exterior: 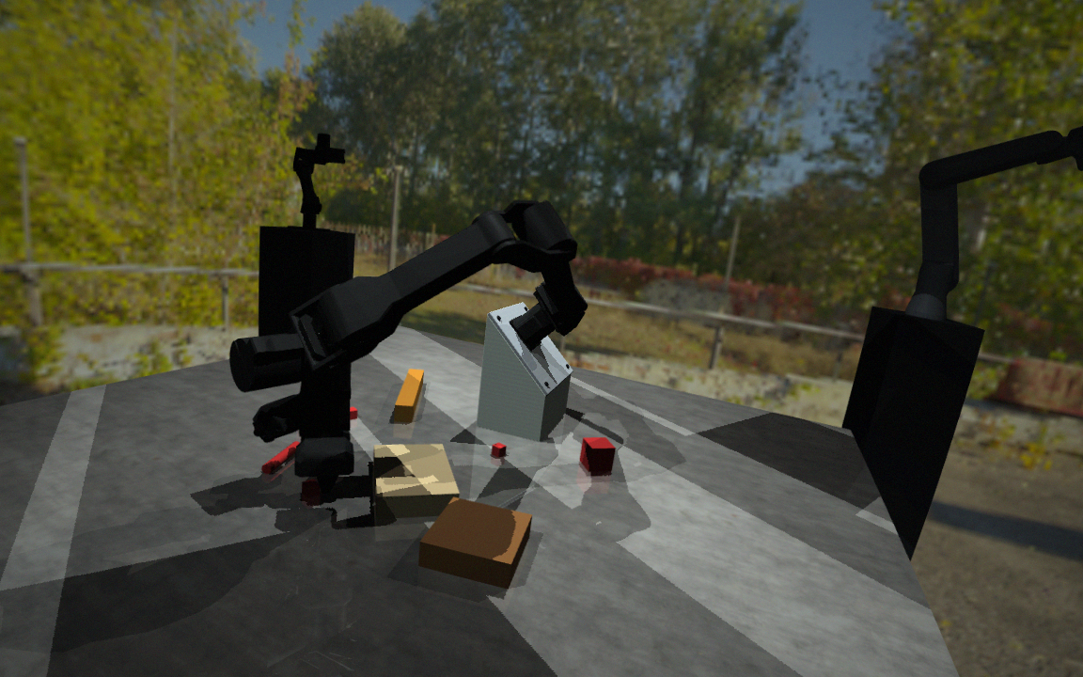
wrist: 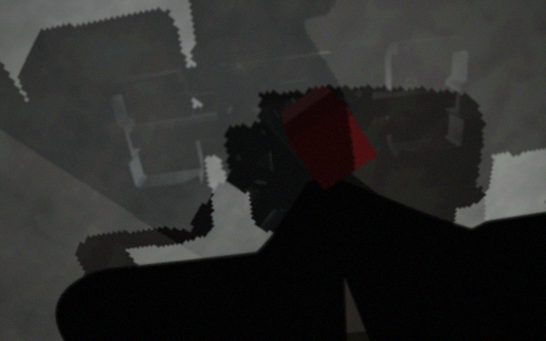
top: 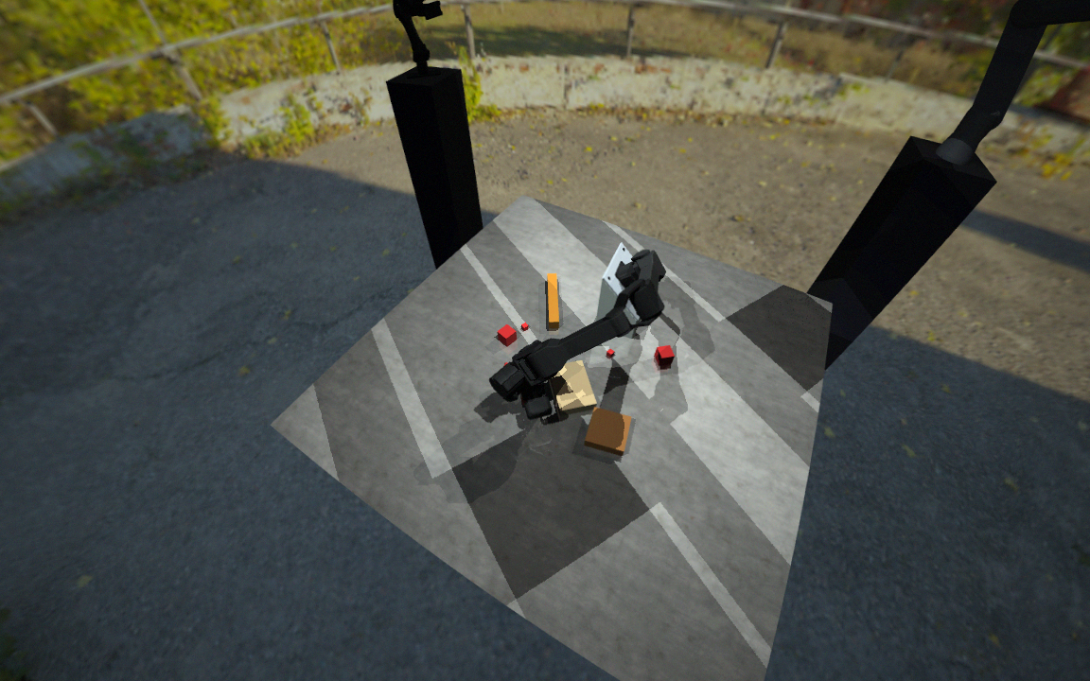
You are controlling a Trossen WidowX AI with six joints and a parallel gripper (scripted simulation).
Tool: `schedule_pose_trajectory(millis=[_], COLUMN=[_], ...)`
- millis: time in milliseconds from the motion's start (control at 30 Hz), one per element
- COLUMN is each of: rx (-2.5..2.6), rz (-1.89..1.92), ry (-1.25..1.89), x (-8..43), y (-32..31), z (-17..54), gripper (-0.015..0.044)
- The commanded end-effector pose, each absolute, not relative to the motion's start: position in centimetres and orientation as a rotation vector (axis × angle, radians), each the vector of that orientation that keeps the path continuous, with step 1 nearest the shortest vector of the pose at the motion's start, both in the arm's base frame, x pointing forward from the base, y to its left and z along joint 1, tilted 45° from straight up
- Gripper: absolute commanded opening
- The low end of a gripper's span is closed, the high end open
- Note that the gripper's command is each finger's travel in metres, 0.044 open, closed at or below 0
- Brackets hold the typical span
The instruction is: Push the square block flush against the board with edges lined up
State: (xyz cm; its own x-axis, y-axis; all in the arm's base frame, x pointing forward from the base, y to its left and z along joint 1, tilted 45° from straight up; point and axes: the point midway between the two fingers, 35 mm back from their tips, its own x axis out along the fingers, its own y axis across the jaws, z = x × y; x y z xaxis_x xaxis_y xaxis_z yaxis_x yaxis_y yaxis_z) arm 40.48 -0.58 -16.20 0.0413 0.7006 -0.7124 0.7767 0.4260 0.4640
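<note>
The brown square block (top: 608,429) (exterior: 477,528) lies flat near the front. The longer cream board (top: 580,382) (exterior: 411,459) lies flat behind and left of it, turned at an angle to it. Their nearest corners are very close; whether they touch is unclear. My gripper (top: 545,416) (exterior: 326,496) (wrist: 322,193) is shut and empty, pointing down low just left of the board. Whether it touches the board is unclear. The arm hides part of the board's left side in the top view.
A small red cube (exterior: 309,491) (wrist: 320,137) is close to the fingertips. A red cylinder (exterior: 280,457) lies behind it. Larger red cubes (top: 506,335) (top: 664,357), an orange bar (top: 553,300) (exterior: 411,391) and the arm's pale stand (exterior: 511,395) are farther back.
</note>
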Motion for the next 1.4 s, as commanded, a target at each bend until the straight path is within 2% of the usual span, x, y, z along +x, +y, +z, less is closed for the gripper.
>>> schedule_pose_trajectory(millis=[0, 1367], rx=[1.297, 1.295], rz=[-0.095, -0.094], ry=[1.673, 1.670], x=[41.2, 43.7], y=[-1.3, -4.0], z=[-16.4, -18.8], gripper=[0.0000, 0.0000])
